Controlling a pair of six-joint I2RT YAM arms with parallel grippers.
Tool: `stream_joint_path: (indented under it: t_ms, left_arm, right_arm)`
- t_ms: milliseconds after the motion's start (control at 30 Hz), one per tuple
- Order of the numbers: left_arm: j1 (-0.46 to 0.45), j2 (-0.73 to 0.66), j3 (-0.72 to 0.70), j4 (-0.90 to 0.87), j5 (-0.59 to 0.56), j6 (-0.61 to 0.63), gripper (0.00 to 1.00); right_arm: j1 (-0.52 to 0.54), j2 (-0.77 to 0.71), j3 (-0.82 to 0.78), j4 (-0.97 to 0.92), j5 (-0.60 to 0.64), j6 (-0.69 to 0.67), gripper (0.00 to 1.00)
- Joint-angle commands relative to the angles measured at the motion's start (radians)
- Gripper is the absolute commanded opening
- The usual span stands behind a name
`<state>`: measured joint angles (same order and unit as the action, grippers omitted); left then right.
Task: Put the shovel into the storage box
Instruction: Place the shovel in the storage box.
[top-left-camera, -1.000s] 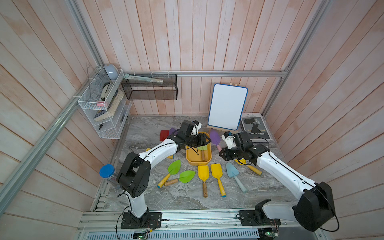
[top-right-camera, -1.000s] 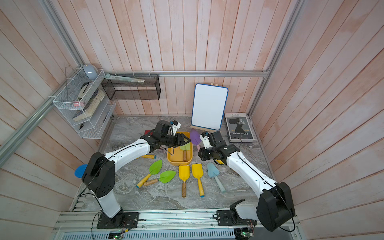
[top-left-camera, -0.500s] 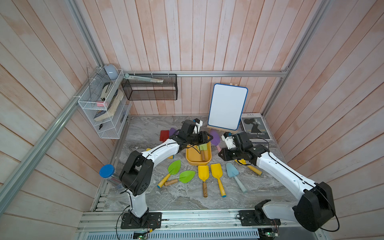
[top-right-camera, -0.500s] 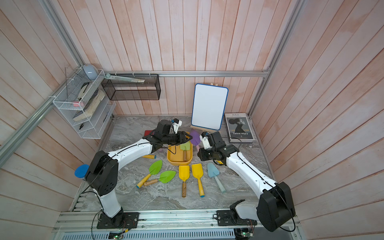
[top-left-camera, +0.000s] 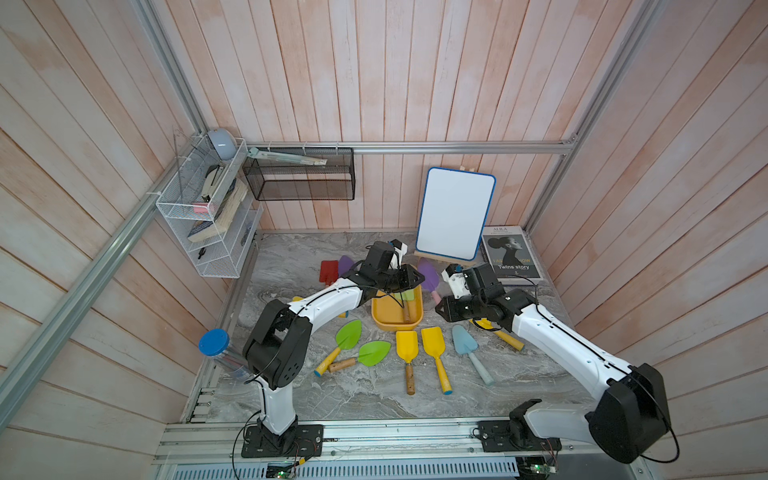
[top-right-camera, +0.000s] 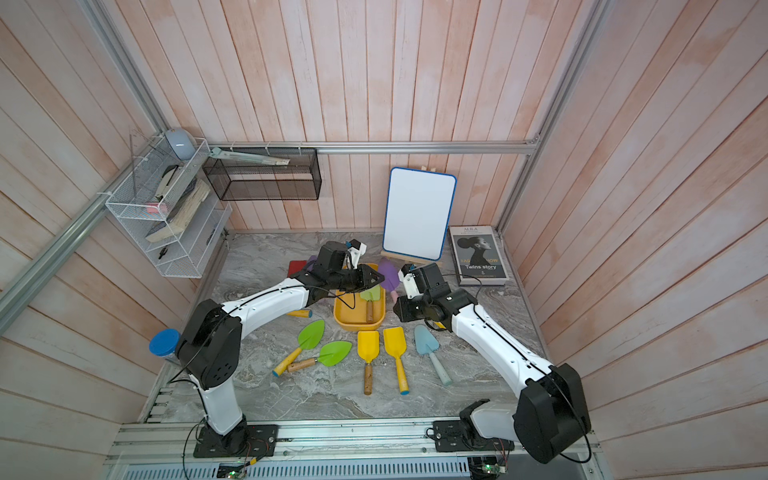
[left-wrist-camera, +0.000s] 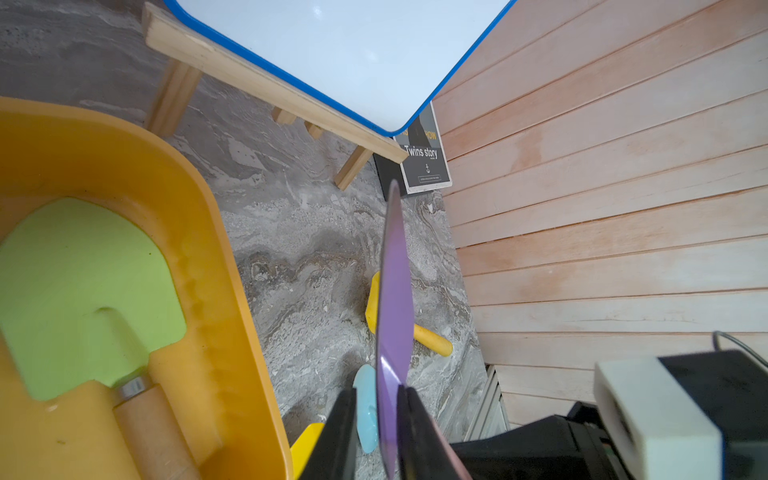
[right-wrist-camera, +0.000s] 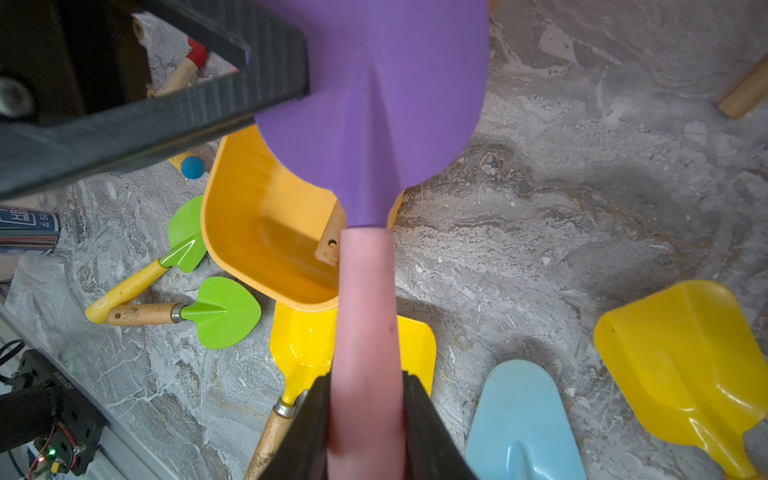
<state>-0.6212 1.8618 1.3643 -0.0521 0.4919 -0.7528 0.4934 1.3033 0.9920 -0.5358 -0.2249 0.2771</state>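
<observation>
A purple shovel (top-left-camera: 428, 274) with a pink handle (right-wrist-camera: 365, 311) hangs just right of the storage box (top-left-camera: 397, 327), a shallow yellow-orange tub. My right gripper (right-wrist-camera: 365, 382) is shut on the pink handle. My left gripper (left-wrist-camera: 378, 395) reaches across the tub's far end, its jaws closed in on the purple blade (left-wrist-camera: 395, 291), which stands edge-on between them. The blade (right-wrist-camera: 374, 104) overhangs the tub's corner (right-wrist-camera: 249, 199). A light green shovel (left-wrist-camera: 83, 282) with a wooden handle lies inside the tub (left-wrist-camera: 216, 270). Both top views show the two grippers (top-right-camera: 376, 279) (top-right-camera: 397, 309) meeting at the purple shovel (top-right-camera: 388, 272).
Two yellow shovels (top-left-camera: 407, 347) (top-left-camera: 433, 345), a light blue one (top-left-camera: 463, 340) and two green leaf-shaped ones (top-left-camera: 349, 334) (top-left-camera: 374, 353) lie in front of the tub. A yellow scoop (right-wrist-camera: 681, 353) lies under my right arm. A whiteboard (top-left-camera: 455, 214) and a book (top-left-camera: 511, 253) stand behind.
My left gripper has edged slightly toward the purple blade and closed on it. The right arm has held still with the handle.
</observation>
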Motion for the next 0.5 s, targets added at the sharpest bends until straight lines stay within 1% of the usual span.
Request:
stream_joint_path:
  t_ms: [0, 100, 300, 333, 367, 433, 467]
  left_arm:
    - [-0.004, 0.026, 0.032, 0.021, -0.006, -0.002, 0.11]
    - [-0.005, 0.033, 0.039, 0.018, -0.005, -0.003, 0.01]
    - [-0.006, 0.037, 0.045, 0.005, -0.015, -0.005, 0.0]
    - [-0.006, 0.036, 0.045, 0.002, -0.018, -0.002, 0.0]
    - [-0.006, 0.034, 0.045, -0.003, -0.023, -0.001, 0.0]
    - [-0.006, 0.027, 0.051, -0.019, -0.033, 0.008, 0.0]
    - [-0.006, 0.026, 0.056, -0.029, -0.035, 0.015, 0.0]
  right_arm:
    - [0.006, -0.013, 0.001, 0.024, -0.013, 0.007, 0.0]
    - [0.006, -0.015, 0.002, 0.025, -0.015, 0.007, 0.0]
    - [0.006, -0.012, 0.004, 0.025, -0.005, 0.013, 0.0]
    - [0.006, -0.012, 0.005, 0.024, -0.001, 0.016, 0.08]
    - [0.007, -0.012, 0.006, 0.022, 0.001, 0.018, 0.19]
    - [0.007, -0.011, 0.013, 0.017, 0.007, 0.02, 0.38]
    - [0.006, -0.012, 0.014, 0.013, 0.008, 0.02, 0.42]
